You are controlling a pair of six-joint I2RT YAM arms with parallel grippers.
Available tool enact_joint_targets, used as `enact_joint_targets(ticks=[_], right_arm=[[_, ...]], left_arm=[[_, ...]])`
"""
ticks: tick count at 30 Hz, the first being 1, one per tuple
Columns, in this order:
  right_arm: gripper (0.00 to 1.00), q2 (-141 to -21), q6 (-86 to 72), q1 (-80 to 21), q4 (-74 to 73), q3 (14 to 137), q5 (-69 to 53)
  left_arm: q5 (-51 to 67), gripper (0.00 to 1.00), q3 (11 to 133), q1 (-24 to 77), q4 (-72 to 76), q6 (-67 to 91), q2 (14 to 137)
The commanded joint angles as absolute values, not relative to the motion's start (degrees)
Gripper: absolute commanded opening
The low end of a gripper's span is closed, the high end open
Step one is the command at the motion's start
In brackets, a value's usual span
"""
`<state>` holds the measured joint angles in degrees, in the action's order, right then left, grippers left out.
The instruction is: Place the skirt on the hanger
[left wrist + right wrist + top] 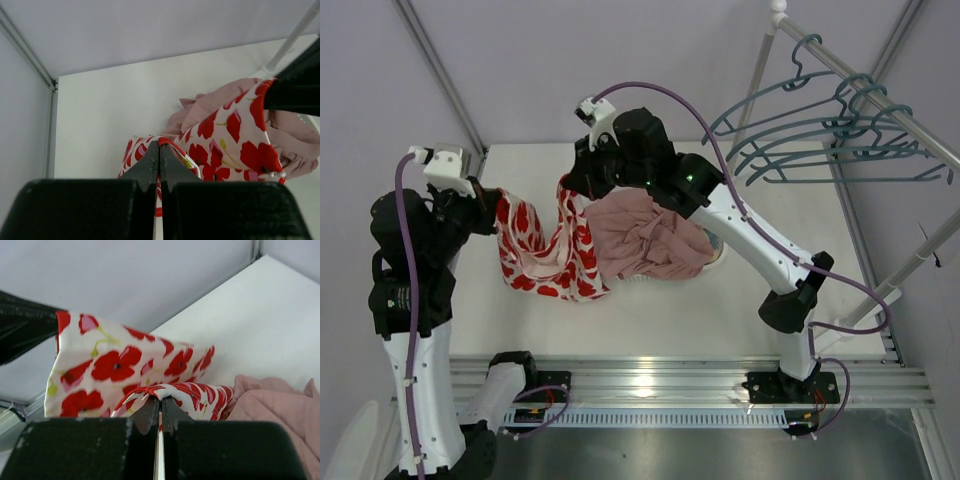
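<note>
The skirt, white with red poppy flowers, hangs between my two grippers above the table. My left gripper is shut on the skirt's left edge; in the left wrist view the cloth is pinched between the closed fingers of that gripper. My right gripper is shut on the other edge; the right wrist view shows the hem folded over its closed tips. Several teal-grey hangers hang on a rail at the back right, apart from both grippers.
A plain dusty-pink garment lies heaped in a white basket on the white table just right of the skirt, under the right arm. A white rack post and sloping rail stand at the right. A metal rail runs along the near edge.
</note>
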<state>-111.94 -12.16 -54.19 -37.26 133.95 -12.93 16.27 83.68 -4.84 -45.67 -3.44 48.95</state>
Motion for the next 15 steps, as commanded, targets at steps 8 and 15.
enact_joint_targets(ticks=[8, 15], right_arm=[[0.0, -110.65, -11.51, -54.49, -27.17, 135.35, -8.69], [0.0, -112.32, -11.16, -56.86, -26.54, 136.49, -8.37]], left_arm=[[23.82, 0.04, 85.87, -3.52, -41.31, -0.44, 47.11], [17.43, 0.04, 86.57, -3.51, -42.54, 4.12, 49.92]])
